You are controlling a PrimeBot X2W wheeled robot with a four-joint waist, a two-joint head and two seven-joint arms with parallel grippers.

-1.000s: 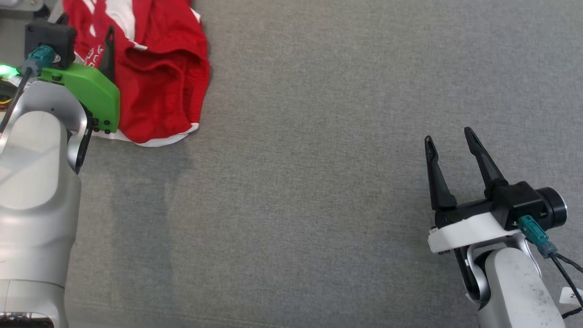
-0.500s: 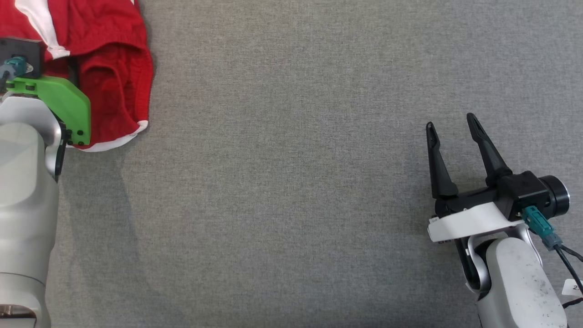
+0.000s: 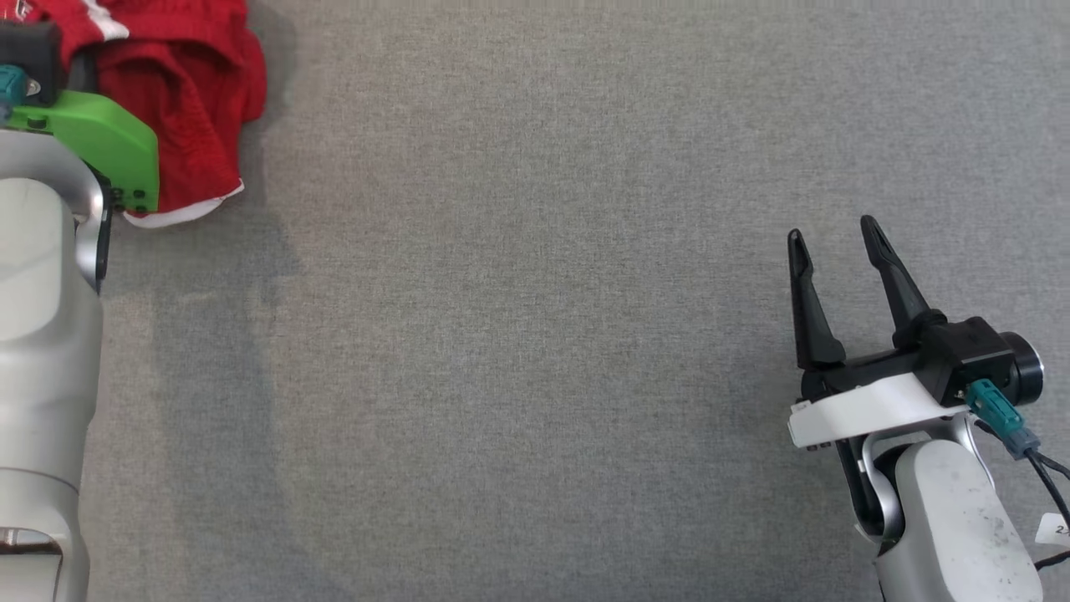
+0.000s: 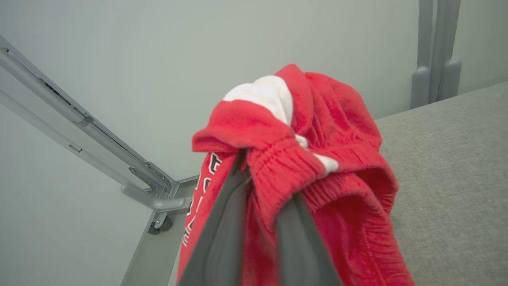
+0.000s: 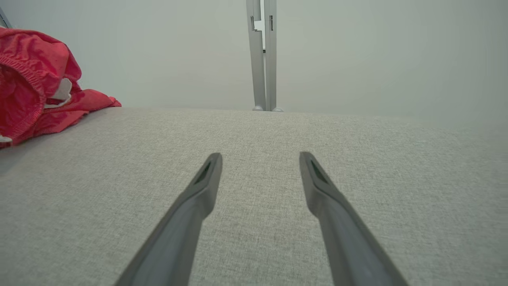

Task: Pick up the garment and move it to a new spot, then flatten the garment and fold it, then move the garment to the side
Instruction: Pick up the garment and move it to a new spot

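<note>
Red garment pinched in the left gripper, far-left corner of the table

The left gripper (image 4: 266, 174) has both fingers clamped on the elastic waistband of the red-and-white garment (image 4: 337, 131). The fabric is squeezed between them and flops over the tips. Head view puts the bundle at the far left of the grey cloth-covered table (image 3: 535, 334), right behind the green wrist mount (image 3: 100, 142), and the right wrist view shows one bit trailing on the surface. The right gripper (image 3: 832, 232) is way over on the near right, well apart from the garment, fingers spread wide with nothing between them.
</note>
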